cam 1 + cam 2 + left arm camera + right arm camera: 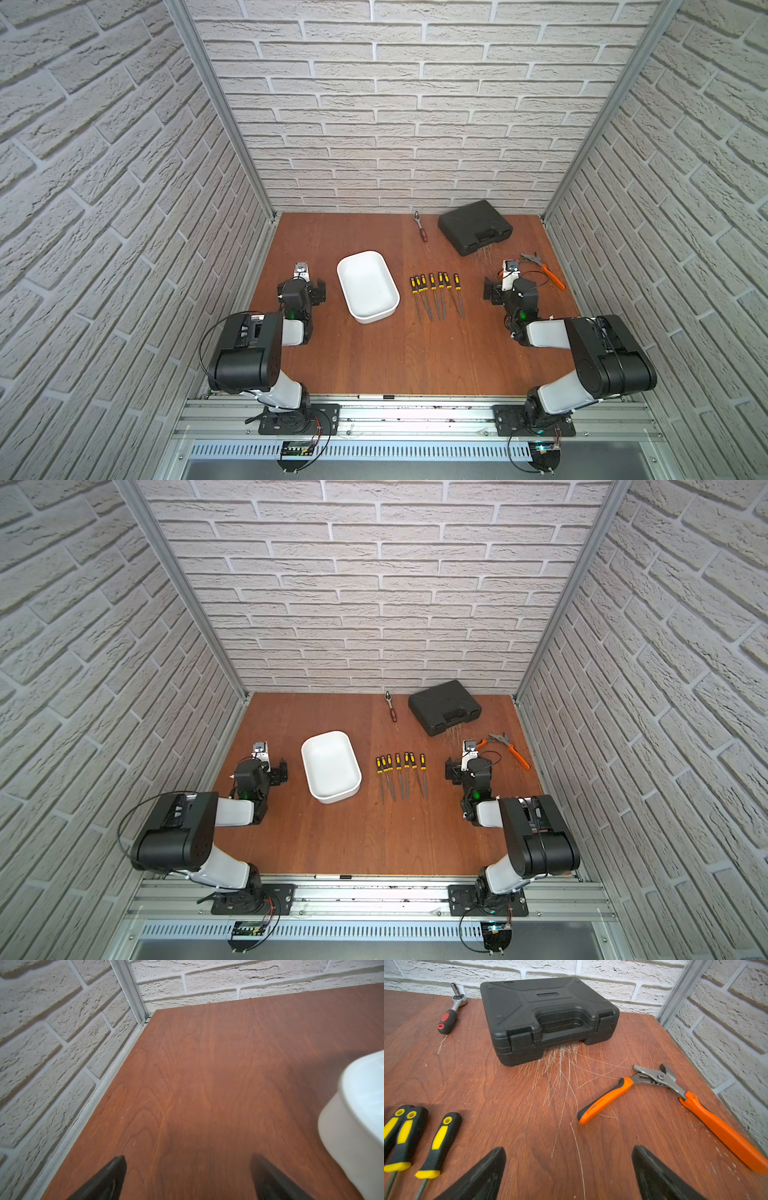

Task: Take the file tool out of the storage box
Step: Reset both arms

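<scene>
**Both top views:** the white rounded-rectangular plastic storage box [376, 318] stands empty. Seven yellow-and-black-handled file tools [432, 282] lie in one row just beside it on the brown wooden table [374, 361], apparently laid out clear of it.

**Left wrist view:** the left gripper [187, 1178], jaws spread and empty, hangs beside the box.

**Right wrist view:** the right gripper [569, 1176], likewise spread, holds nothing. Ahead lie one black moulded case [546, 1012], one ratchet [447, 1019] and one orange-handled pliers [605, 1100].
</scene>
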You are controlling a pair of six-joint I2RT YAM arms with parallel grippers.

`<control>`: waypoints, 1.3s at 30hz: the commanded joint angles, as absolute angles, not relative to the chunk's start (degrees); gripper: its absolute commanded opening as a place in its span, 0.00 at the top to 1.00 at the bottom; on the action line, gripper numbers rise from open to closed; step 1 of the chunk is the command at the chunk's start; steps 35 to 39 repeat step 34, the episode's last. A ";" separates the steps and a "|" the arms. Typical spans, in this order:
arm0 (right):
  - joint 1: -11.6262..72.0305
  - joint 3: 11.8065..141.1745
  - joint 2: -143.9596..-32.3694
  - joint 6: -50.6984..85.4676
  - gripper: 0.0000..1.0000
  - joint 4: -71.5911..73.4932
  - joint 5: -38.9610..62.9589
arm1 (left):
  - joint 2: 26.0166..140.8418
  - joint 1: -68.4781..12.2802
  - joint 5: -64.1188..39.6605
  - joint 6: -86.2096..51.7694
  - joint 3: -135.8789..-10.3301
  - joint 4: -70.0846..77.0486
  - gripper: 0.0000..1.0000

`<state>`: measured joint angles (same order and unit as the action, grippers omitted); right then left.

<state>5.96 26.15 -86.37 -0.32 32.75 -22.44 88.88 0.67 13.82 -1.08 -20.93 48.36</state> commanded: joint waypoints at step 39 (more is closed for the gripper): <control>0.88 23.10 -86.84 -0.53 0.01 47.12 -7.95 | 88.95 2.20 10.49 -1.50 -21.73 51.50 0.02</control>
